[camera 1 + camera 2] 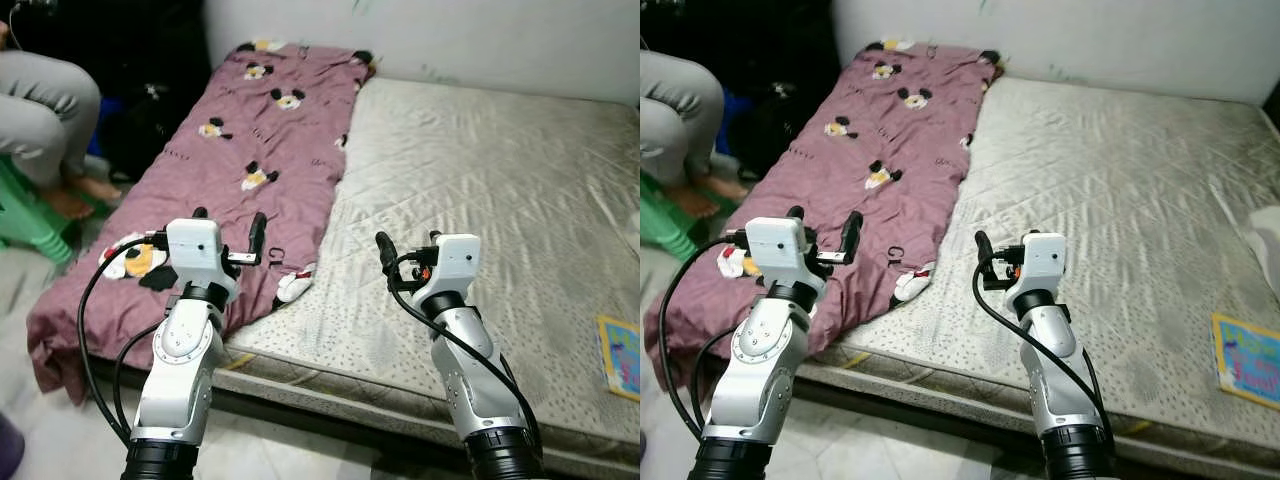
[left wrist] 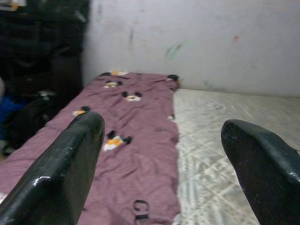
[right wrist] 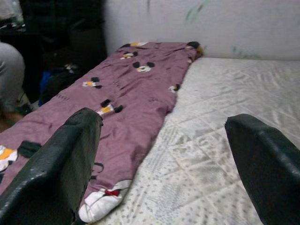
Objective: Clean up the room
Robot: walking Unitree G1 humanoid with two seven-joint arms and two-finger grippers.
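A purple blanket point(image 1: 260, 150) printed with cartoon mice lies spread along the left side of a bare grey mattress point(image 1: 480, 190); its near end hangs over the mattress edge. My left gripper point(image 1: 229, 228) hovers open above the blanket's near end, with nothing between its fingers point(image 2: 70, 164). My right gripper point(image 1: 410, 245) is held open over the mattress near its front edge, just right of the blanket's border, and it too holds nothing. A colourful book point(image 1: 620, 355) lies flat at the mattress's right front.
A person's legs point(image 1: 45, 110) and bare feet rest by a green stool point(image 1: 25, 215) at the left. Dark bags point(image 1: 150, 110) stand beside the bed's left side. A white object point(image 1: 1265, 232) sits at the mattress's right edge. A wall point(image 1: 1090, 30) runs behind the bed.
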